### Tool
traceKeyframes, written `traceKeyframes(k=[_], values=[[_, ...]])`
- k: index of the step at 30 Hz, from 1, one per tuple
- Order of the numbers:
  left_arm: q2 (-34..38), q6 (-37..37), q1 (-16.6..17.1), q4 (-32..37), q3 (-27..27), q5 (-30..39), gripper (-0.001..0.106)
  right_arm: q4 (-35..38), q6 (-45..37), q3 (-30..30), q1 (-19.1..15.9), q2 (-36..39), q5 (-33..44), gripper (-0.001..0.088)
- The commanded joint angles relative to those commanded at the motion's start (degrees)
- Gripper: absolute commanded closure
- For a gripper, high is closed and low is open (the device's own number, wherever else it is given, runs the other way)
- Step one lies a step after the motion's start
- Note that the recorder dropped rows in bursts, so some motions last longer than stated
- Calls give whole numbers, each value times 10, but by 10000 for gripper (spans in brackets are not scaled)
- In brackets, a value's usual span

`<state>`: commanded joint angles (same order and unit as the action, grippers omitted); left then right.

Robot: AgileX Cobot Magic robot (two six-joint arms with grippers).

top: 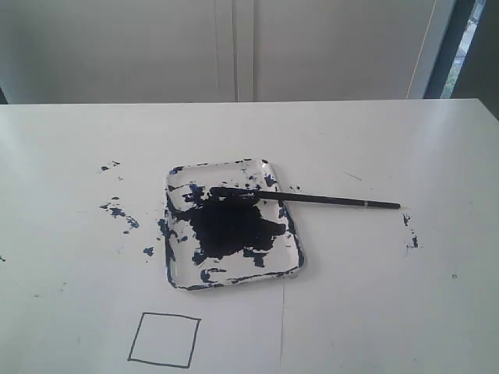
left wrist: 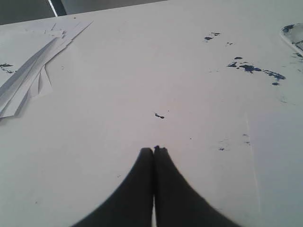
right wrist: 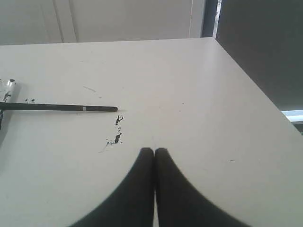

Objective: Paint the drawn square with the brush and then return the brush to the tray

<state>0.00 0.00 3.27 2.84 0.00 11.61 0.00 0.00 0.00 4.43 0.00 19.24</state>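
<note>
The clear tray (top: 175,265), smeared with a big dark blot, lies mid-table. The black brush (top: 312,199) rests across its far right rim, tip in the paint, handle with its silver band sticking out right onto the table; the handle end also shows in the right wrist view as the brush (right wrist: 57,107). The drawn square (top: 164,339) sits blank near the front edge. My left gripper (left wrist: 154,149) is shut and empty over bare table. My right gripper (right wrist: 154,150) is shut and empty, short of the handle end. Neither gripper shows in the exterior view.
Dark paint splatters (top: 118,210) mark the table left of the tray, and smaller flecks (top: 411,234) lie right of the brush handle. A loose stack of white paper sheets (left wrist: 33,71) lies far left. The table edge (right wrist: 251,90) drops off on the right.
</note>
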Motion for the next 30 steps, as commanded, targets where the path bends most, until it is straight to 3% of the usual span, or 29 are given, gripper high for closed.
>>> traceKeyframes(k=[18, 25, 30], values=[[0, 0, 0, 0, 0, 0, 1053, 0, 0, 0, 0, 0, 2, 868], [0, 0, 0, 0, 0, 0, 1053, 0, 0, -98, 0, 133, 15, 868], [0, 0, 0, 0, 0, 0, 1053, 0, 0, -201, -27, 235, 15, 868]])
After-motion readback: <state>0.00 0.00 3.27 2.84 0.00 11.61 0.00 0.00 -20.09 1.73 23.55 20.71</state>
